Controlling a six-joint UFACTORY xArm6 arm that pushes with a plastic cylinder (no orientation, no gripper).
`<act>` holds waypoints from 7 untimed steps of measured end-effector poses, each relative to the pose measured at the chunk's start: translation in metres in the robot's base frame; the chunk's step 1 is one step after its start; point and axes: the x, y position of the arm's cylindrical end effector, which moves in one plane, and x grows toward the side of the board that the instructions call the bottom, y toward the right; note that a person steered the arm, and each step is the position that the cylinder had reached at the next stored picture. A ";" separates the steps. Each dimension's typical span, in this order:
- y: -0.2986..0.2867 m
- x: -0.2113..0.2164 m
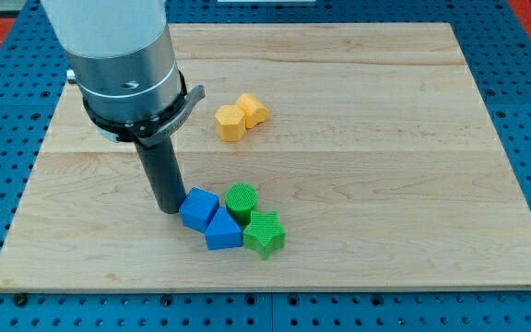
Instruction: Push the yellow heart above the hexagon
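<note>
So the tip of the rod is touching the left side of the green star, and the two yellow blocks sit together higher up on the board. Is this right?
Not quite. In the camera view my tip is at the left side of the blue cube, not the green star, which lies further to the view's right and lower. The rest holds: the yellow hexagon and the yellow heart sit together higher up on the board.

Arm body (pixel 118 46) cut off by view's top edge. My tip (pixel 170 211) sat just left of blue cube (pixel 198 208); contact between them could not be told. Green cylinder (pixel 241 201) lower part hidden behind green star (pixel 265 233) and blue triangular block (pixel 222 230). Yellow heart (pixel 253 109) partly hidden behind yellow hexagon (pixel 230 123).
</note>
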 end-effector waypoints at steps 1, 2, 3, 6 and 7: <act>0.000 -0.001; 0.000 -0.013; 0.013 -0.022; 0.090 -0.103; 0.085 -0.132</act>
